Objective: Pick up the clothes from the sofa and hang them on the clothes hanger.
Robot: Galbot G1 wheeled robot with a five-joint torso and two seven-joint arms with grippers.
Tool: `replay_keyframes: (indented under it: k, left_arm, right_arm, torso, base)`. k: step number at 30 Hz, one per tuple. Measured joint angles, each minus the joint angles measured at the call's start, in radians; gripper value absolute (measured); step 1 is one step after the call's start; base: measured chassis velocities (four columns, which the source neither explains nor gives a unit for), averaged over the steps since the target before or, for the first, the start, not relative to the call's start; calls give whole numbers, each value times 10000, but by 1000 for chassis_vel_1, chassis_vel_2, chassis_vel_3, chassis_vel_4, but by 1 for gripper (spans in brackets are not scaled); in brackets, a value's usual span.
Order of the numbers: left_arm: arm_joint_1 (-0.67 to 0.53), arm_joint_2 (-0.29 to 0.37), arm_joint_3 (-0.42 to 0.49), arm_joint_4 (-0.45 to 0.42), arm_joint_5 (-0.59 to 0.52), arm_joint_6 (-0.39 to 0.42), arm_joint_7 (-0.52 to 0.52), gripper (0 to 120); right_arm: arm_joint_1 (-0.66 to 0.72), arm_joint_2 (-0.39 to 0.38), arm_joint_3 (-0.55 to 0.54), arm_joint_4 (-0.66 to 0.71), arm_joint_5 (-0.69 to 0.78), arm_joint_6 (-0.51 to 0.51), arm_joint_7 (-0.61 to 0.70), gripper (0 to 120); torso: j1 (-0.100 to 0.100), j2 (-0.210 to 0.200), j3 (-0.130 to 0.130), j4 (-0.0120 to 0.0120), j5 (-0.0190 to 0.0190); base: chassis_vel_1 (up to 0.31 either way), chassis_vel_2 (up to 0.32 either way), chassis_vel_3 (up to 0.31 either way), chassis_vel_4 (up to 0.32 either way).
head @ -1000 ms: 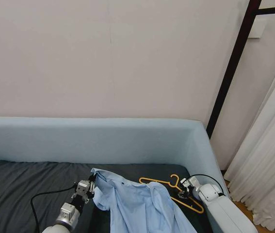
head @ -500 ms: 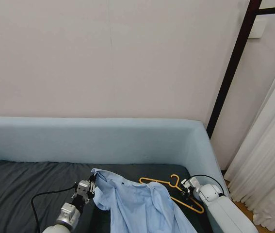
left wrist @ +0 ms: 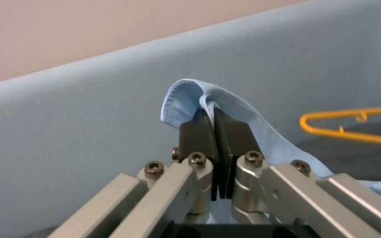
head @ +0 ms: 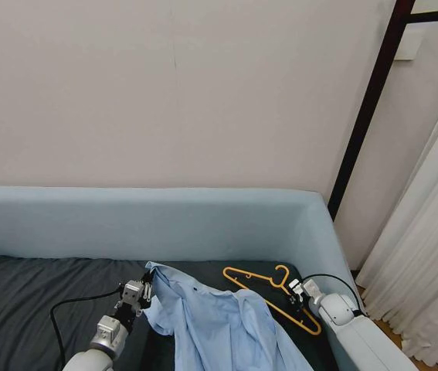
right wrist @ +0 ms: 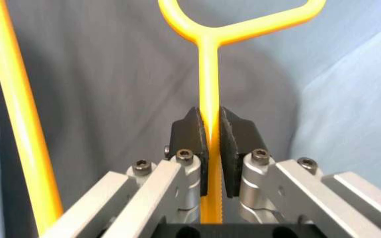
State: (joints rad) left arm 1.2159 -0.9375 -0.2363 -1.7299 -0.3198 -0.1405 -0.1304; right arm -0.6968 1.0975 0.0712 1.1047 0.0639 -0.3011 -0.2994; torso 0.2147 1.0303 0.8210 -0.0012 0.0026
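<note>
A light blue shirt (head: pixel 219 328) lies spread on the dark seat of the sofa (head: pixel 33 297). My left gripper (head: pixel 147 293) is shut on the shirt's collar edge (left wrist: pixel 190 96), which sticks up past the fingers (left wrist: pixel 197 136). An orange clothes hanger (head: pixel 269 290) is lifted a little above the seat at the shirt's right side. My right gripper (head: pixel 293 287) is shut on the hanger's right shoulder just beside the hook (right wrist: pixel 240 22).
The sofa's pale blue backrest (head: pixel 149 224) runs across behind the shirt, its right armrest (head: pixel 323 247) beside my right arm. A dark vertical pole (head: pixel 365 108) and white curtains (head: pixel 427 247) stand at the right. The left part of the seat is bare.
My right gripper has raised the hanger and carried it slightly up and left off the seat. My left gripper has lifted the collar a little.
</note>
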Motion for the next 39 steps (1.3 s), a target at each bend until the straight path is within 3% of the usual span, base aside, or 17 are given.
replay_keyframes:
  k: [7, 12, 15, 22, 27, 34, 39]
  left_arm:
    - [-195, 211, 220, 41, -133, 1, 6, 0]
    - [106, 331, -85, -145, -155, -8, 6, 0]
    - [43, 459, -50, -185, -266, 12, 35, 0]
    - [-183, 805, -11, -360, -572, 127, 154, 0]
    - [-185, 903, 12, -378, -609, 119, 313, 0]
    - [-182, 1099, 31, -710, -786, 31, 524, 0]
    - [-177, 1137, 56, -925, -818, 3, 604, 0]
  right_arm:
    - [-977, -593, 754, 1694, 497, 857, 580, 5]
    - [-1495, -854, 884, 2593, 639, 1559, 875, 5]
    - [-2026, -972, 1090, 3242, 453, 1812, 1003, 5]
    - [-3793, -1125, 1735, 5073, -1354, 2847, 1163, 5]
    - [-4585, -995, 1806, 5776, -2314, 2881, 1750, 5]
    - [-5560, -483, 1437, 6395, -4790, 2803, 3291, 5]
    - [-5778, -256, 1037, 6517, -5306, 2528, 3807, 5]
  torso:
    - [0, 0, -1, -9, 0]
    - [1, 0, 0, 11, 1]
    - [0, 0, -1, 5, 2]
    - [0, 1, -1, -2, 1]
    - [-1, 2, -1, 1, -1]
    - [-2, 2, -2, 0, 0]
    - [-2, 2, -1, 0, 0]
  base:
    - [0, 0, 0, 0]
    - [0, 0, 0, 0]
    - [0, 0, 0, 0]
    - [0, 0, 0, 0]
    - [0, 0, 0, 0]
    - [0, 0, 0, 0]
    - [0, 0, 0, 0]
